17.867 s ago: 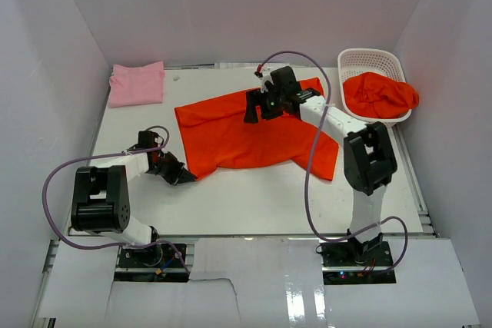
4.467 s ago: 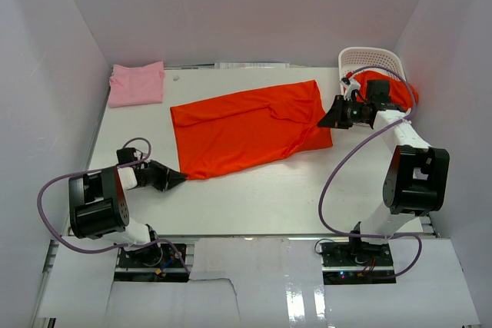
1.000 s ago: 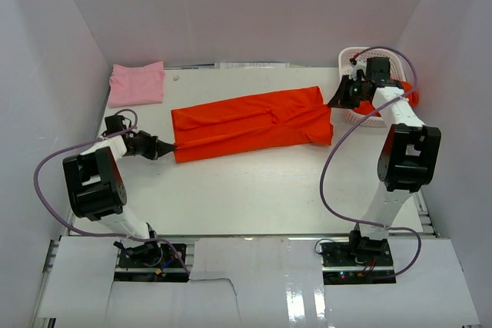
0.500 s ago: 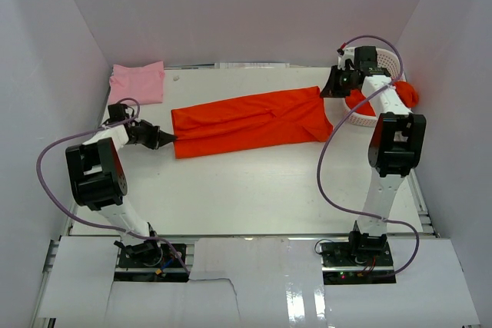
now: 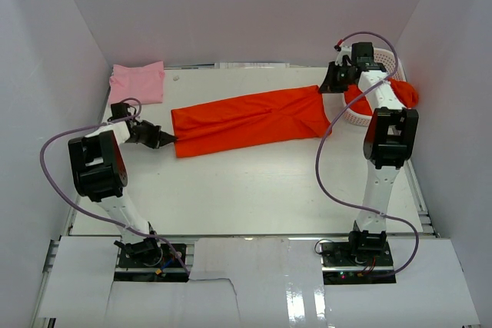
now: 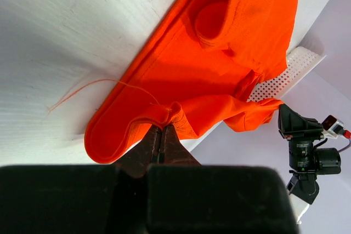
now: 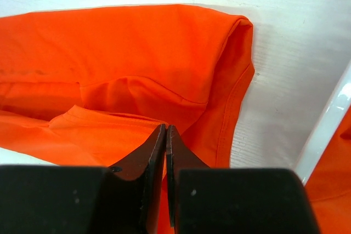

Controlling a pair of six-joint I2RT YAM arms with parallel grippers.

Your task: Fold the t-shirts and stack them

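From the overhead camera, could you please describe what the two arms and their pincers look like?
Both the left arm and right arm have white links with chunky black joint housings. A purple cable trails along each arm. The left pincer and right pincer are black, with two flat fingers tapering to thin tips.

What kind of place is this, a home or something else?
Probably a robot test cell in a lab. Plain white walls box in a white table, a left arm and a right arm are mounted at its near edge, and an orange t-shirt, a pink t-shirt and a white basket lie on it.
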